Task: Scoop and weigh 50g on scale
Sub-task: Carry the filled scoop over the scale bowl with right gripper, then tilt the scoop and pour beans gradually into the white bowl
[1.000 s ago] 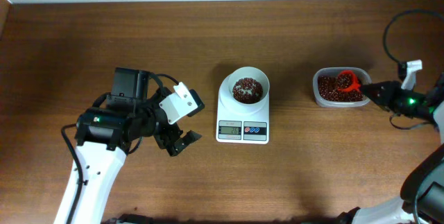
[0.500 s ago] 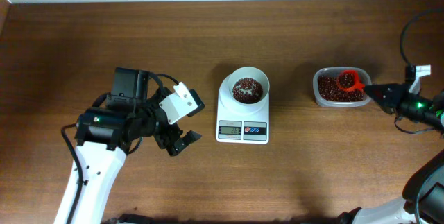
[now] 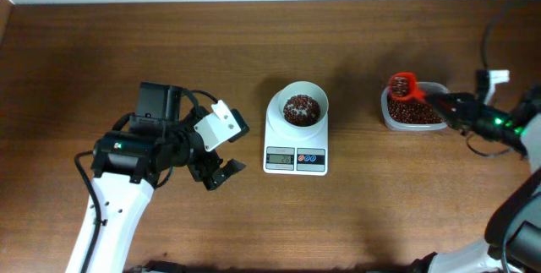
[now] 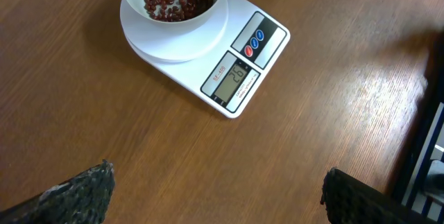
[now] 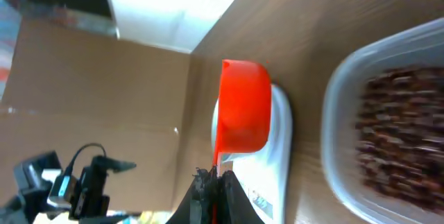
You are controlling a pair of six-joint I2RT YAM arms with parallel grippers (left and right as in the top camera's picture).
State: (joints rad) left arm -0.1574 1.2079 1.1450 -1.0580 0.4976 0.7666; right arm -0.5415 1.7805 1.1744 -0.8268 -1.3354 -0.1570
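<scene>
The white scale (image 3: 295, 161) stands mid-table and carries a white bowl (image 3: 297, 108) of red-brown beans; its display (image 4: 231, 79) is lit. At the right, my right gripper (image 3: 438, 98) is shut on the handle of a red scoop (image 3: 401, 84). The scoop holds beans and hangs over the left rim of the clear tub (image 3: 412, 111). In the right wrist view the scoop (image 5: 243, 109) sits in front of the scale (image 5: 279, 148), with the gripper (image 5: 214, 179) pinching its thin handle. My left gripper (image 3: 216, 168) stands open left of the scale, its fingers (image 4: 82, 193) wide apart over bare wood.
The tub of beans (image 5: 392, 123) lies right of the scale. A pale wall borders the table's far edge. Black cables trail at the far right (image 3: 486, 32).
The right gripper has lifted the loaded scoop out of the tub's middle and carried it up and left to the tub's left rim. The left arm has not moved.
</scene>
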